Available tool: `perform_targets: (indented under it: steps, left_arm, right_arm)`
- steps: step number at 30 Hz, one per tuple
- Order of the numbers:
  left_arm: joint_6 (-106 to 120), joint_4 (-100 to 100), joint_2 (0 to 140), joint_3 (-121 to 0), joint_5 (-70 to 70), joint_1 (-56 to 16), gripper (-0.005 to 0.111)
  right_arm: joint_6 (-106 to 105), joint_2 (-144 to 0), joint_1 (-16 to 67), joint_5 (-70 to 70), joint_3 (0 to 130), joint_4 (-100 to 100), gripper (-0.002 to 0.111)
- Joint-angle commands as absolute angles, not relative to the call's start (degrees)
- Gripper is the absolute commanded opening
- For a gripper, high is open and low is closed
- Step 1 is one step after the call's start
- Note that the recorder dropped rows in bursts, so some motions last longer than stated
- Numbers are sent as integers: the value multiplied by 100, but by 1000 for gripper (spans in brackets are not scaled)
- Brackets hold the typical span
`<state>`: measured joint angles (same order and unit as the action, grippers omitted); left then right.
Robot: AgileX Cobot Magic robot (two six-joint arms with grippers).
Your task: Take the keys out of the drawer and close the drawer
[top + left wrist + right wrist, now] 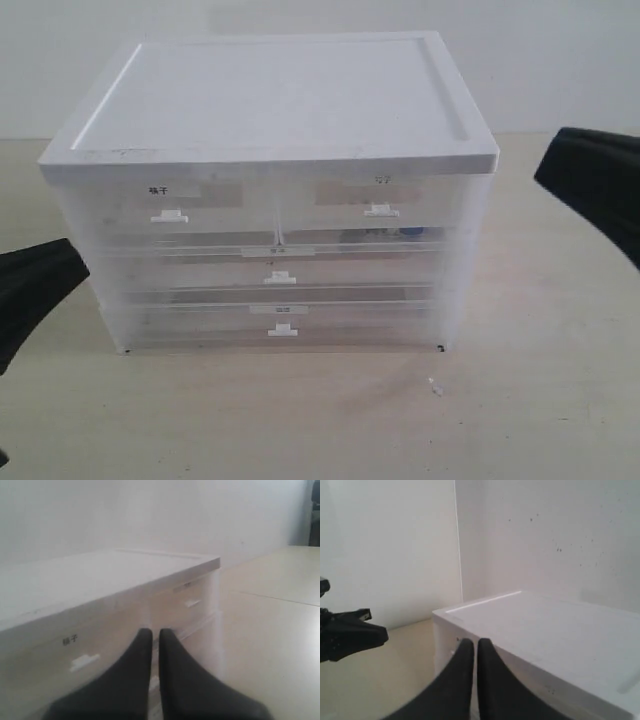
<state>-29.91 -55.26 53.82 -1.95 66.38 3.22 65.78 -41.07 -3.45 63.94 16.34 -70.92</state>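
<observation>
Left pincer and right pincer are moving tips-together, empty; right is probably needing to spread around the top-right drawer handle.

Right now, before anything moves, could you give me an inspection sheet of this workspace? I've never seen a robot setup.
Surface: beige table, matte.
Job's things: white drawer cabinet, every drawer shut. Dim dark and blue shapes, likely the keys, show through the top right drawer as the exterior view shows it.
Clutter: one small pale speck on the table in front of the cabinet.
Grippers: left tool shut, empty, facing the cabinet's front. Right tool shut, empty, by the cabinet's top edge.
Cables: nothing seen.
Surroundings: plain white wall.
</observation>
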Motion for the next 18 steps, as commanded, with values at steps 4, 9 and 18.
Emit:
perform_targets:
  steps: [4, 9, 18]
  left_arm:
    - [-1612, -4712, 7788, -550, 6996, 180, 4]
    - [-1487, -4554, 8545, -1010, 6996, -76, 4]
    - [-1191, -4284, 8716, -1172, 6996, -202, 4]
  right_arm:
    - [3644, -5565, 623, 6341, 1674, -6777, 2]
    - [536, -6408, 2207, 4923, 1756, -4926, 2]
    - [-4469, -7862, 4451, 2030, 2966, -1390, 27]
